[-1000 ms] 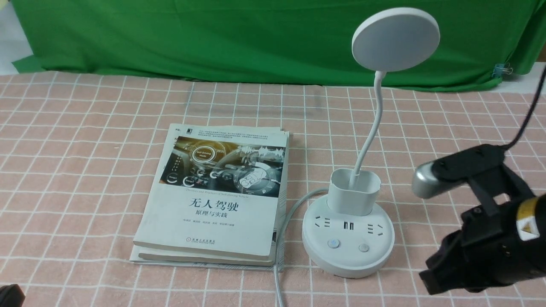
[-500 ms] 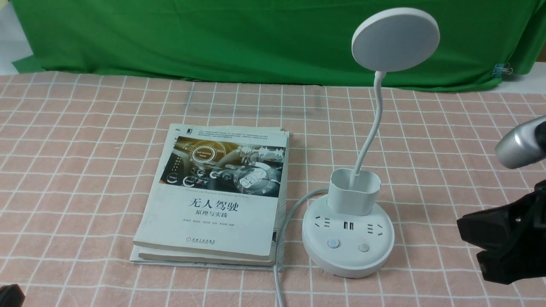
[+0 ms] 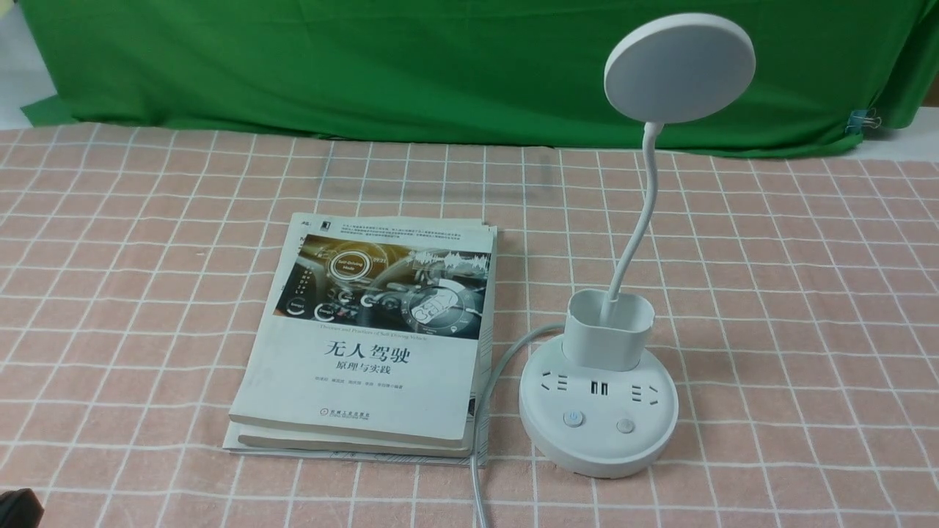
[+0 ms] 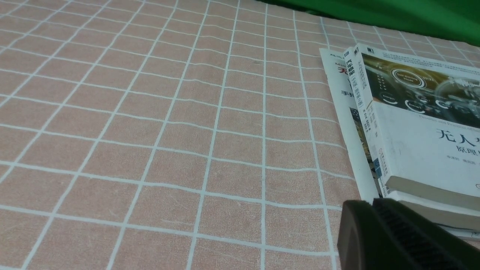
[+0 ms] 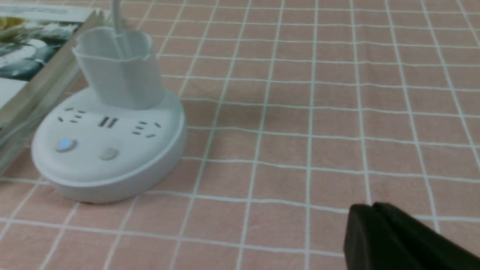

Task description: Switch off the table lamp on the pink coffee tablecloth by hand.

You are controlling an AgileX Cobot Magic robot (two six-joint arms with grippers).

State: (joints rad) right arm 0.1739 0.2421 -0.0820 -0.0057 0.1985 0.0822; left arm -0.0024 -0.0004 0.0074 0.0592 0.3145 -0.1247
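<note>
Lamp count: one table lamp (image 3: pixel 609 345), white, upright on the pink coffee tablecloth (image 3: pixel 147 293), right of centre in the front view. Parts, one of each:
- flat round disc head (image 3: pixel 680 67), topmost, against the green backdrop (image 3: pixel 330 66)
- thin curved gooseneck (image 3: pixel 637 220)
- cup-shaped holder (image 3: pixel 610 323)
- round base (image 3: pixel 598 451), flat on the cloth

Buttons on the base top: two. Left button (image 3: pixel 573 419) with a small blue glow, right button (image 3: pixel 625 425) plain grey. Behind them, two outlet groups with a pair of narrow slots between.

One white cable (image 3: pixel 486 396) out of the base's left side, down between base and books (image 3: pixel 367 345) toward the near edge.

Books in a stack just left of the base: two thick volumes, the upper with a Chinese title and a dashboard picture. One thinner white-covered volume underneath, visible in the left wrist view.

One tablecloth, salmon pink with a thin white grid, under everything.

Grippers: two.
- Left gripper (image 4: pixel 373 204) well above bare cloth, to the left of the stack, dark fingers pressed together, holding nothing.
- Right gripper (image 5: pixel 373 206) likewise well above the cloth, on the lamp's right and well apart from the base, fingers closed against each other, not touching the lamp.
</note>
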